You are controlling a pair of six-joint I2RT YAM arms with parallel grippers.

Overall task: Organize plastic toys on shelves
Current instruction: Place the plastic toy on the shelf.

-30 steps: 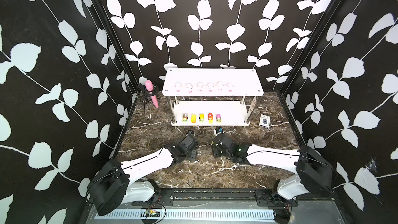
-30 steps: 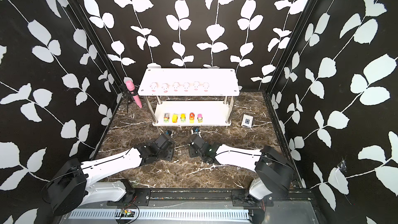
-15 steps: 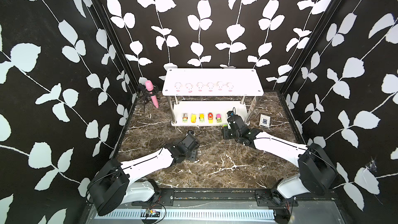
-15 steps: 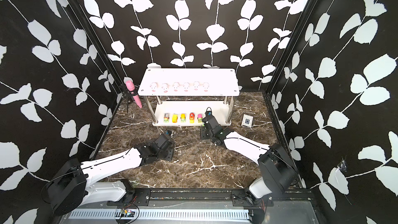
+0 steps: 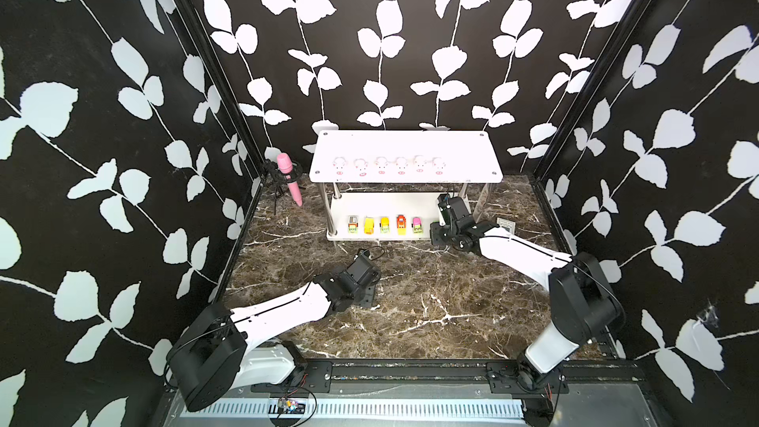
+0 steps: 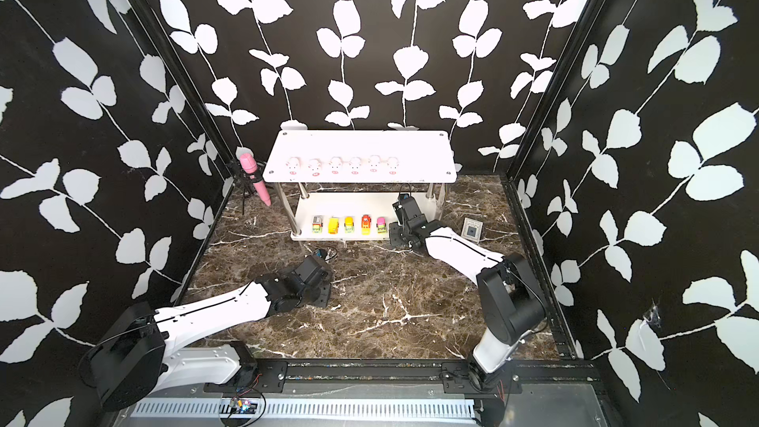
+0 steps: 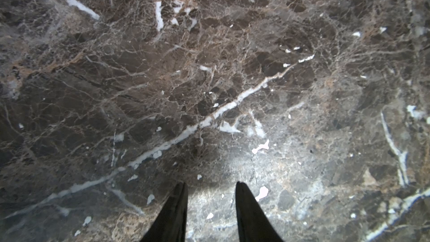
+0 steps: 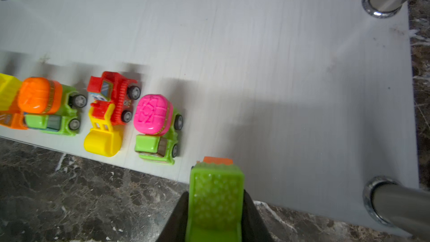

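The right end effector [image 8: 215,202], clenched on the green truck [image 8: 216,178], has carried it to the lower shelf [image 8: 279,66] beside the pink truck [image 8: 153,115], so the last vehicle is nearly placed.

No legible text; marks on the pink mixer toy [image 8: 153,114] are unreadable.

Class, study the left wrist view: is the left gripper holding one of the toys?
No: the left gripper has its jaws apart, with only the bare marble tabletop showing between them.
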